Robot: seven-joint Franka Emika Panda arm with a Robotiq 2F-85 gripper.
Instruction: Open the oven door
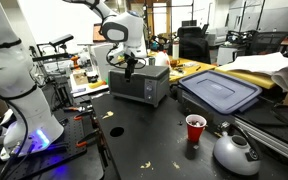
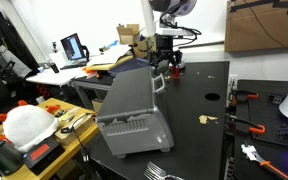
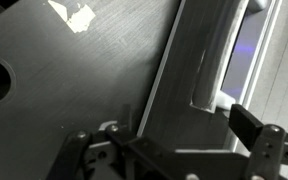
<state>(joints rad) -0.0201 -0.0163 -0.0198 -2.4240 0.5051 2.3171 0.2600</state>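
The small, boxy silver-grey metal toaster oven (image 1: 140,86) sits on the black table (image 1: 134,135), right beside the gripper (image 1: 131,66). In the wrist view its silver-framed door (image 3: 189,80) lies between the wide-spread black fingers (image 3: 252,128), which grasp nothing. A red plastic cup (image 1: 195,128) stands well apart.

Gripper (image 1: 131,66) in front of oven (image 1: 142,86) door; red cup (image 1: 195,129), silver kettle (image 1: 234,152) on dark table (image 1: 134,140).
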